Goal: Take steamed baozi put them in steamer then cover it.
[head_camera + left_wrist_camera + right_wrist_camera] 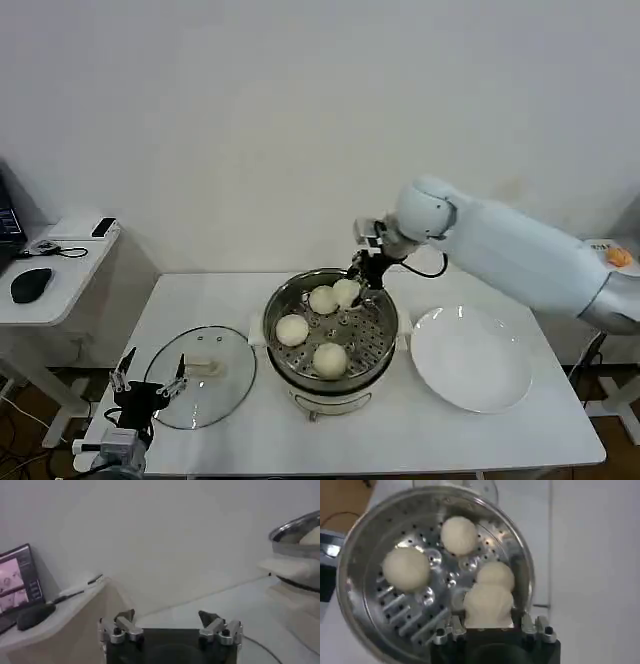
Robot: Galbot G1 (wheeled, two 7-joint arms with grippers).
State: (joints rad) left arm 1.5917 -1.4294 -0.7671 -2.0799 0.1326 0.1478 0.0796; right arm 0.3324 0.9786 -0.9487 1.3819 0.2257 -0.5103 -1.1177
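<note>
**Fourth baozi going in, lid not on yet**

Right gripper [366, 283] is over the far rim of the steamer [278, 305], which sits mid-worktop. In the right wrist view its jaws are closed on a baozi [488, 605], held low over the perforated tray, just beside another bun [495, 574] (touching or not, can't tell). Two more buns sit apart on the tray [405, 568] [459, 534], so the right side is the open slot, likely why the arm reaches in there.

White plate [470, 358] on the right side of the worktop carries nothing, so this looks like the last bun.

Cover [200, 375] lies flat near the front-left corner, handle up. Left gripper [148, 384] hovers at its near-left rim, jaws wide open, holding nothing, likely staged for the lid grab.

Next: release the bun, retract, then cover
</note>
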